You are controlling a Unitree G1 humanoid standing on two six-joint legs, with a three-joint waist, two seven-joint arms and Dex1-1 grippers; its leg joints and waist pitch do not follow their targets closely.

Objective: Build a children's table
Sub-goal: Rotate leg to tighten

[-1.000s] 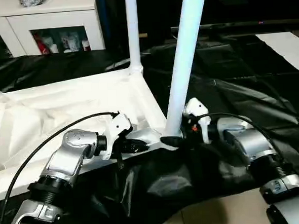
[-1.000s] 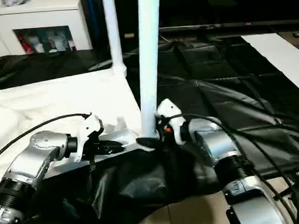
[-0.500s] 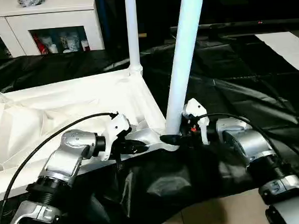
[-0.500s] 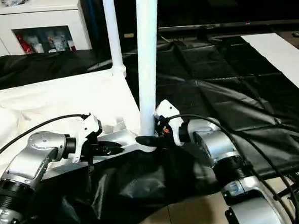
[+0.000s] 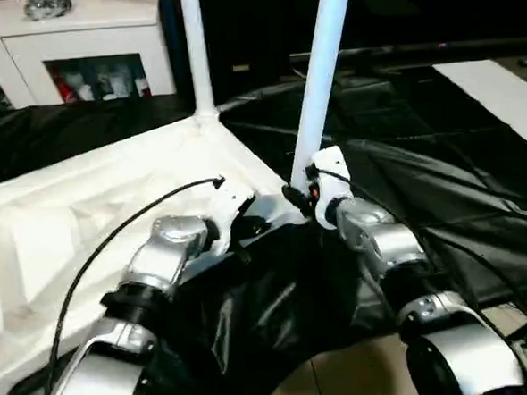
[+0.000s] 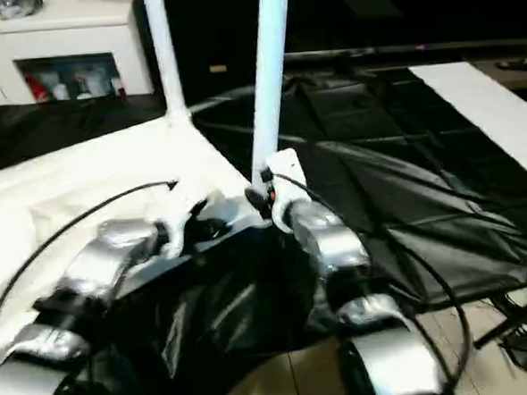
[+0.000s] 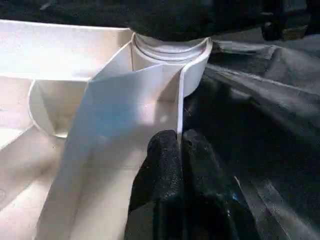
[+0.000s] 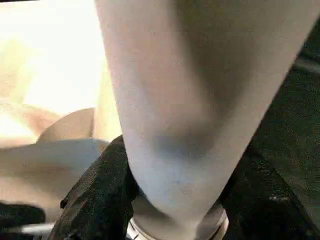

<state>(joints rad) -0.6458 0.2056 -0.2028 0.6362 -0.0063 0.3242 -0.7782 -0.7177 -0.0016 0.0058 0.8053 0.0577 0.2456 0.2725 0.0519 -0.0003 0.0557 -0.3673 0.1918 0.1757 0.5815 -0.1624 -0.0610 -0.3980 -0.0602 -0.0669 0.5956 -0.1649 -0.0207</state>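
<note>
The white tabletop (image 5: 85, 199) lies upside down on a black sheet, its ribbed underside facing up. Two white legs stand in its corner sockets: a far leg (image 5: 194, 49) and a near leg (image 5: 321, 77). My right gripper (image 5: 297, 195) is at the foot of the near leg. In the right wrist view that leg (image 8: 185, 115) sits between my black fingers (image 8: 100, 195), which press it on both sides. My left gripper (image 7: 179, 150) is shut on the thin rim wall of the tabletop, just beside the near corner socket (image 7: 170, 50).
A black sheet (image 5: 440, 151) covers the floor around the tabletop. A white cabinet with glass doors (image 5: 84, 47) stands at the back left. A white strip (image 5: 498, 85) lies at the far right, and bare floor tiles (image 5: 355, 371) show in front.
The head camera has shifted and tilted. My right fingers have closed in on the foot of the near leg. The left gripper keeps its hold on the rim.
</note>
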